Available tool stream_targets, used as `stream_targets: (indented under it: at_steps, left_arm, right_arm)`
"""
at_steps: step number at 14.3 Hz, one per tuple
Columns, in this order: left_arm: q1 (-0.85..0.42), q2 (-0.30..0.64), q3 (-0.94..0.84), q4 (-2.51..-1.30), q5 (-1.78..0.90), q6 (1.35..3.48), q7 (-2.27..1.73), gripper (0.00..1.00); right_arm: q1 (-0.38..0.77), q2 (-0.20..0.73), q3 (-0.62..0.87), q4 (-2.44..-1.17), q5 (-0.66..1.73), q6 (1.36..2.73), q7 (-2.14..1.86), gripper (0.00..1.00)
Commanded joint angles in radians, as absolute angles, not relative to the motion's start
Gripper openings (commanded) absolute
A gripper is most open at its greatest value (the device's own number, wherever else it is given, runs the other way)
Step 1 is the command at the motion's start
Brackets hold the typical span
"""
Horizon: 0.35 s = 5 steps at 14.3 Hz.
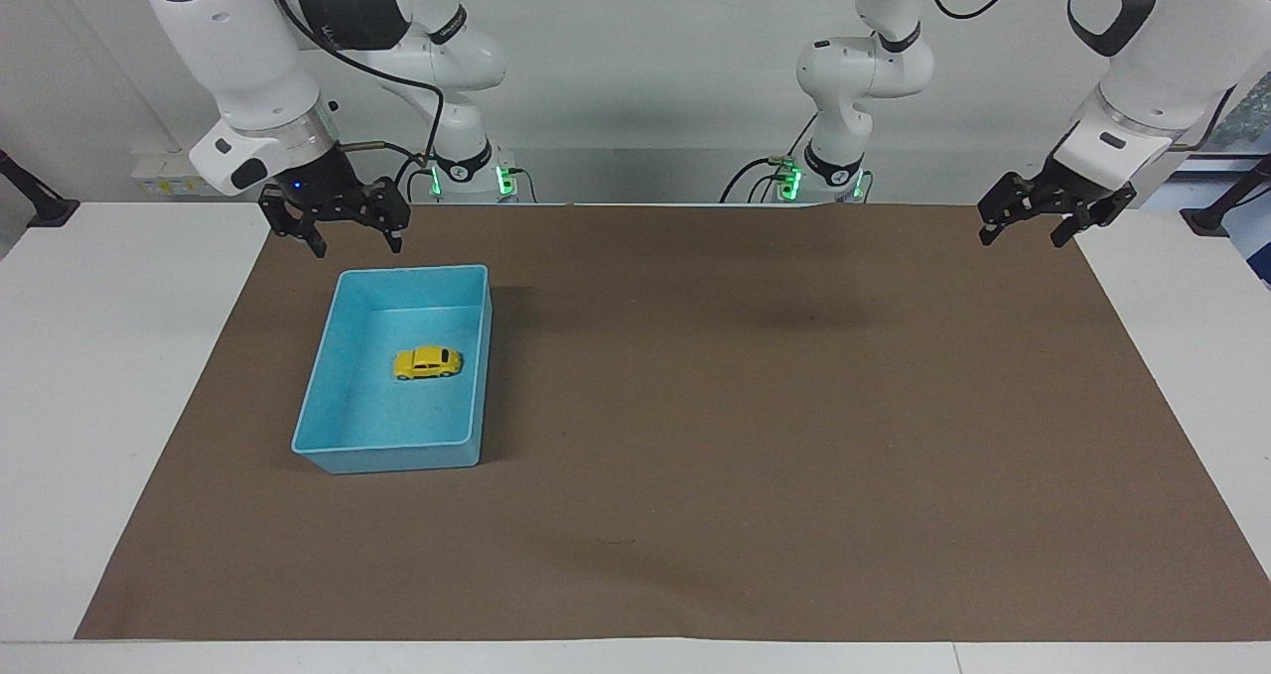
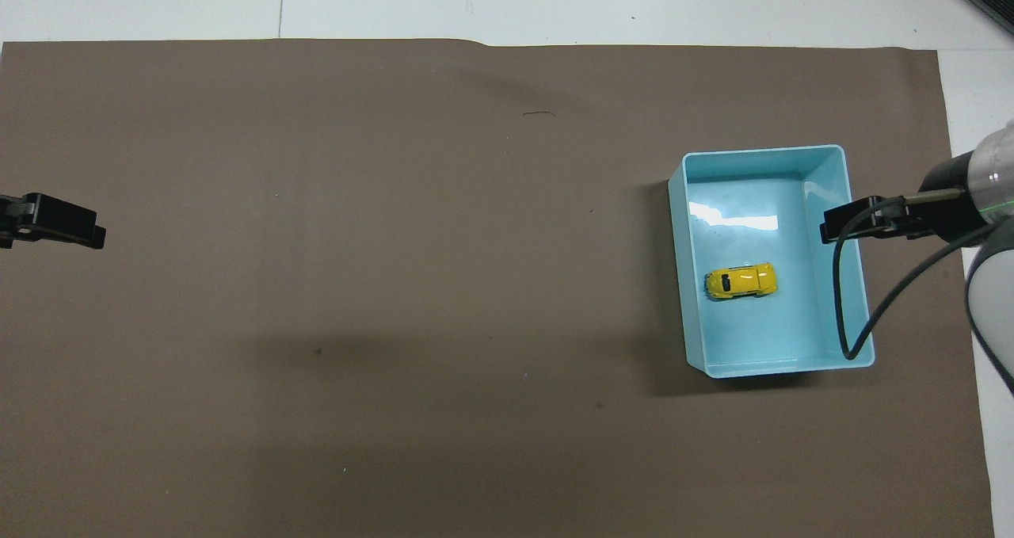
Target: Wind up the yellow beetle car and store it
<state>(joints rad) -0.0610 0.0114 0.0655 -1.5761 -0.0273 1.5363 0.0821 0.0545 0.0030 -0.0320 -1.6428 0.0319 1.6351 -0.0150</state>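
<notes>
Tiny yellow beetle-shaped toy car (image 1: 427, 362): inside light blue rectangular plastic tray (image 1: 316, 403). Right gripper (image 1: 336, 225): raised over tray's right-hand rim, fingers spread, empty. Left gripper (image 1: 1043, 215): raised over surface's (image 1: 755, 436) left edge, spread, empty.

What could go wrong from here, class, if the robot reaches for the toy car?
1. The yellow beetle car is tiny and sits inside the blue tray; the right hand, up over the tray's right-hand edge, could strike a wall.
2. It stands on wheels, so a nudge may roll it.
3. The left hand waits at the other end.
</notes>
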Motion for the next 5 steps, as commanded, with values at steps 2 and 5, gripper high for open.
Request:
stream_targets:
  at_steps: [2, 5]
  left_arm:
    - [-0.054, -0.006, 0.060, -1.589, -0.015, 1.528, 0.075, 1.00]
    - [-0.054, -0.006, 0.060, -1.589, -0.015, 1.528, 0.075, 1.00]
  right_arm:
    - [0.040, 0.011, -0.021, -1.626, 0.040, 1.628, 0.002, 1.00]
    - [0.040, 0.011, -0.021, -1.624, 0.038, 1.628, -0.002, 1.00]
